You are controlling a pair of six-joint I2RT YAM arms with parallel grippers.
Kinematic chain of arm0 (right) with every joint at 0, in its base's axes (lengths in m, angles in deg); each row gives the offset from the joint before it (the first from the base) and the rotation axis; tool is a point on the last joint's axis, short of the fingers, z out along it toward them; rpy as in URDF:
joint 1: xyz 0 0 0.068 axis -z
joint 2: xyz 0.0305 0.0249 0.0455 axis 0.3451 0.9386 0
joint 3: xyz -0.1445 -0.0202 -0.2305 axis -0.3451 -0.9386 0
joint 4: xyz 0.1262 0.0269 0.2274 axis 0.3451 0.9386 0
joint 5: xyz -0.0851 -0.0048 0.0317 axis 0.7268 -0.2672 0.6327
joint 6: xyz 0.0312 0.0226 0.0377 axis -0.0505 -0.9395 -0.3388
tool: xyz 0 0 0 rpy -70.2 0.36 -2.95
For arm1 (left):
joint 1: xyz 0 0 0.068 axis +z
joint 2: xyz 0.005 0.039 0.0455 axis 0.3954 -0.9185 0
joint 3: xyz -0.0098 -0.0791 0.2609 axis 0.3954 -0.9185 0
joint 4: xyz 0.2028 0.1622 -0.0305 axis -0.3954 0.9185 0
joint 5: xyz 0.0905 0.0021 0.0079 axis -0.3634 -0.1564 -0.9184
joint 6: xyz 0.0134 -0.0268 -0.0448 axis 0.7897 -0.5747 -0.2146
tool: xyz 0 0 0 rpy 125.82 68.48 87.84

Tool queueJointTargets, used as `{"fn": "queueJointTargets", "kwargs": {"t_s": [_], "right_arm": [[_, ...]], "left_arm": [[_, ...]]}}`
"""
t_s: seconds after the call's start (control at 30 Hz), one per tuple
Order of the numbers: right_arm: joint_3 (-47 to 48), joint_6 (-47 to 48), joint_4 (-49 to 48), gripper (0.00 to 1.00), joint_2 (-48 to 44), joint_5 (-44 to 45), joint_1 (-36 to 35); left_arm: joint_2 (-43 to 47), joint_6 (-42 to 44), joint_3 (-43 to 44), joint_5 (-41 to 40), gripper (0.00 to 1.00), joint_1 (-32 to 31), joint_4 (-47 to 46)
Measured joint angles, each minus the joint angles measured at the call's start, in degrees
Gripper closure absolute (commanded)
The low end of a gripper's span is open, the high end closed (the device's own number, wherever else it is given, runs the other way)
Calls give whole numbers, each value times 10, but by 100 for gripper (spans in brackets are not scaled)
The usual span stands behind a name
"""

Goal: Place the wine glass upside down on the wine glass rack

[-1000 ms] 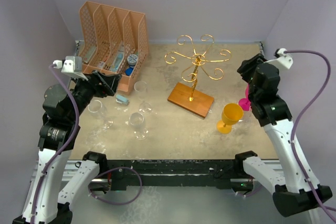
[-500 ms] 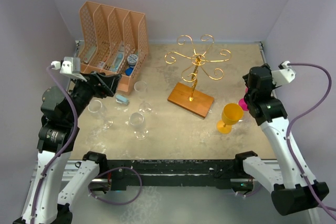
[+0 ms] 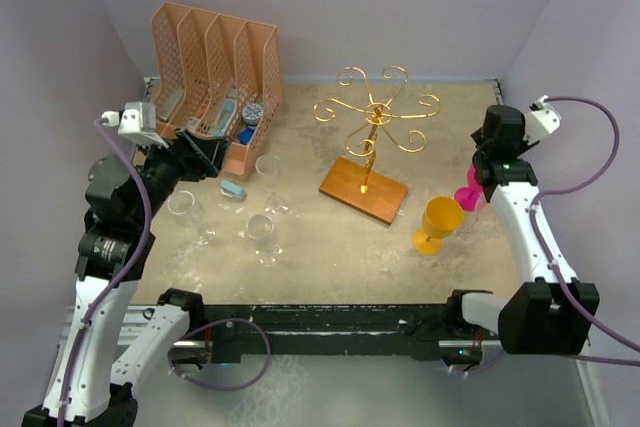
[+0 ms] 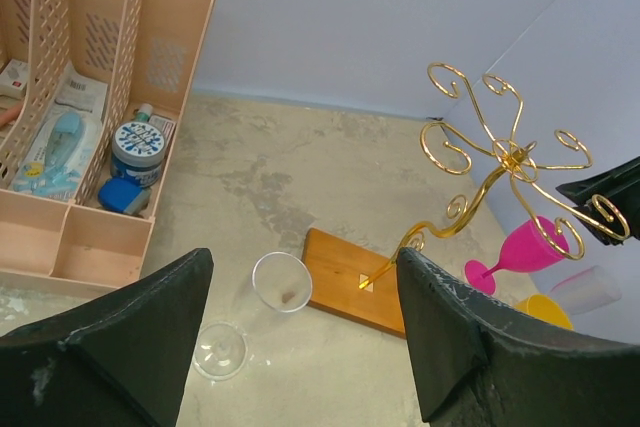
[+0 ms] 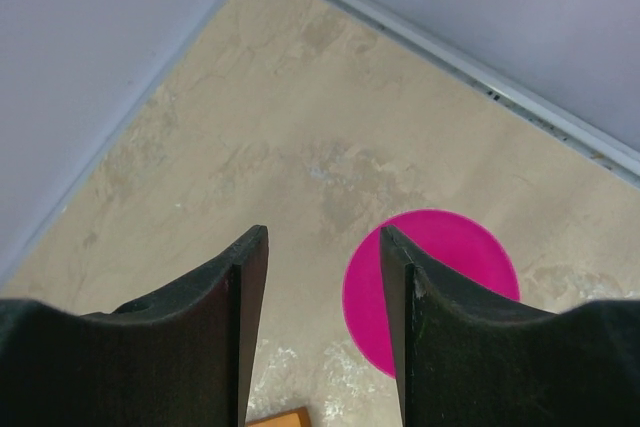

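R gripper point(image 5: 320, 242): jaws part-open, nothing between them; hung above the pink wine glass point(image 5: 445, 277), which sat toward one finger, not centred in the gap.
L gripper point(image 4: 305, 259): jaws wide, empty, up by the file organizer point(image 3: 215, 47).
Glass loc: pink one (prob. the target) upright on the table point(image 3: 330, 242) nr the right edge, just beside the yellow glass point(image 3: 438, 219), apart from the rack.
wine glass rack point(image 3: 372, 122): mid-table, every wire curl bare.
Risk 1: off-centre descent, so a finger could hit the rim and tip the glass or shove it into the yellow one.
Risk 2: gap looked tight vs the bowl, so poss. a shallow pinch and a slip during the flip.
Risk 3: on approach, the foot or stem could snag a curl and rock the stand on its wooden base point(image 3: 363, 190).
Risk 4: L arm sat nr the clear glasses point(image 3: 262, 232); a careless sweep could topple them.
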Motion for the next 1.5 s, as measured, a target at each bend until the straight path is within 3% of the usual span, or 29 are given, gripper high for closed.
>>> {"fn": "queueJointTargets", "kwargs": {"t_s": [0.23,0.43,0.7,1.13,1.3,1.5], "right_arm": [[-5,-18,-10,49,44,-35,6],[-23,-31,-11,58,83,-52,6],[-31,-45,-17,100,102,-48,7],[23,-50,31,100,86,1,8],[64,-49,35,100,9,-2,8],[106,-44,12,100,-107,-21,8]], "left_arm": [[2,-9,0,-7,31,0,0],[5,-16,0,-17,31,0,0],[9,-19,2,-26,31,0,0],[8,-42,14,-4,31,0,-14],[-3,-77,14,49,30,0,-55],[-16,-169,1,136,27,0,-173]]}}
